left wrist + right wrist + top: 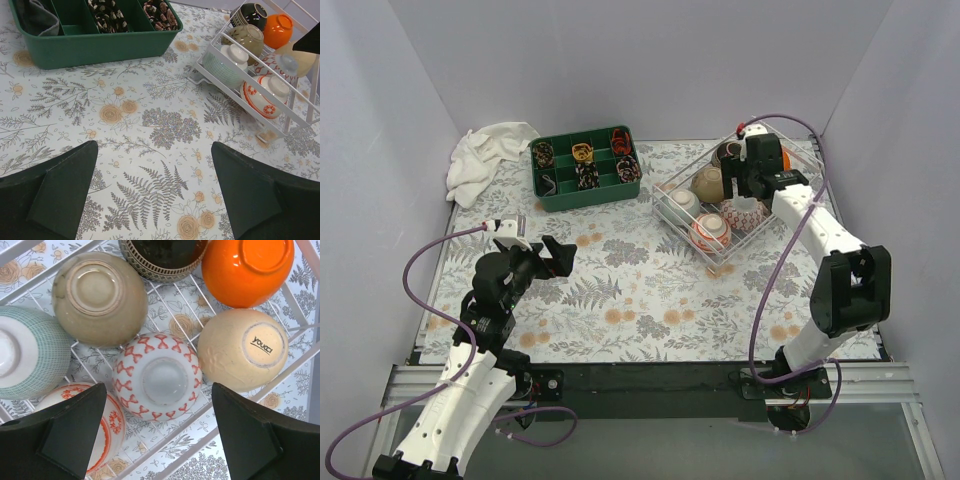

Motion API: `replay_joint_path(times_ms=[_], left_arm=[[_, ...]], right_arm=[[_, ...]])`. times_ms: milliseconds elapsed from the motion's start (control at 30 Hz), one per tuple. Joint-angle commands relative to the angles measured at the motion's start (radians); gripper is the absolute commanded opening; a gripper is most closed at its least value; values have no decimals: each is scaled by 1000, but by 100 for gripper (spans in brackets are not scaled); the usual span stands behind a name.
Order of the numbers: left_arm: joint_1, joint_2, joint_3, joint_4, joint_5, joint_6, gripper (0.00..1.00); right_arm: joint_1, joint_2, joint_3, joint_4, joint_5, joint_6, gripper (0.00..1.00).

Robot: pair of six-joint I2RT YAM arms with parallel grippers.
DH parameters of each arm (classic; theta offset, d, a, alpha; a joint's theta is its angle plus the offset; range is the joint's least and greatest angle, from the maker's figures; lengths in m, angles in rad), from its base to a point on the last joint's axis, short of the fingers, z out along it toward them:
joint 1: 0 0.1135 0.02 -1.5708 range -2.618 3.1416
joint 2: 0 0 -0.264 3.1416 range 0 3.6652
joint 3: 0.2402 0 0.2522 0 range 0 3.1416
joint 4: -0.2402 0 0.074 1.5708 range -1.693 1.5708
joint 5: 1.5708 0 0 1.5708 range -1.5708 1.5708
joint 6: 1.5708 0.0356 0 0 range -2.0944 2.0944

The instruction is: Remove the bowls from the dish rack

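Sitting at the table's far right: dish rack (685, 236), holding seven bowls.
Rack contents: orange bowl (247, 270), dark bowl (162, 257), olive bowl (97, 297), cream bowl (242, 350), red-patterned bowl (156, 375), teal-lined bowl (27, 357) and orange-banded bowl (107, 432) are lying close together.
Right gripper (159, 410): hovering over the red-patterned bowl, fingers spread wide, gripping nothing.
Left gripper (555, 258): hanging over the flowered tablecloth (620, 300), well apart from the rack, fingers spread wide.
Green tray (585, 194): sitting left of the rack.
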Motion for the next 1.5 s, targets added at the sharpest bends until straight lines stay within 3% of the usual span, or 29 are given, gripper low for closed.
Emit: replay_joint_path(times_ms=[0,200,1467], left_arm=[[-3,-13,1,0,11,7,98],[-1,-15,1,2,9,5,98],[-3,42,3,0,18,7,98]], right_arm=[[69,67,92,-74,118,-29,95],[127,162,159,-127,122,-40,94],[102,466,182,-244,306,-131,99]])
